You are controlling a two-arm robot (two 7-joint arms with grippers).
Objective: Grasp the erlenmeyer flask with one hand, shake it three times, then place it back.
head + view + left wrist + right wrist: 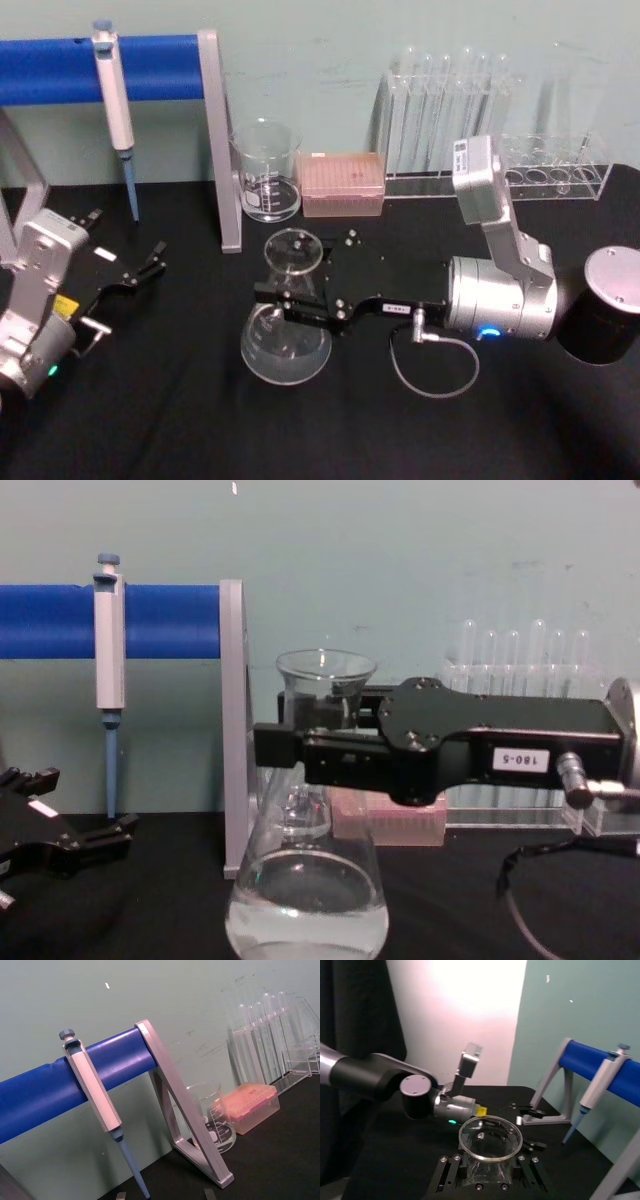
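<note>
The black right gripper [292, 302], on its silver cylindrical wrist [500, 300], reaches level across the black-covered table [180, 420] towards 9 o'clock in the head view; its fingers look pressed in from either side on the narrow neck of the clear glass conical erlenmeyer flask [287, 352], just under the flared rim; the flask stands upright, its long axis vertical and square to the gripper's horizontal reach, with the wide base and a little clear liquid hanging below the fingers in the chest view; whether the base touches the cloth I cannot tell; the straight-sided glass beaker [267, 172] stands near at 12 o'clock from the flask, so any shake has least room on that side; the black left gripper [145, 268], fingers apart, sits idle well off at 9 o'clock.
</note>
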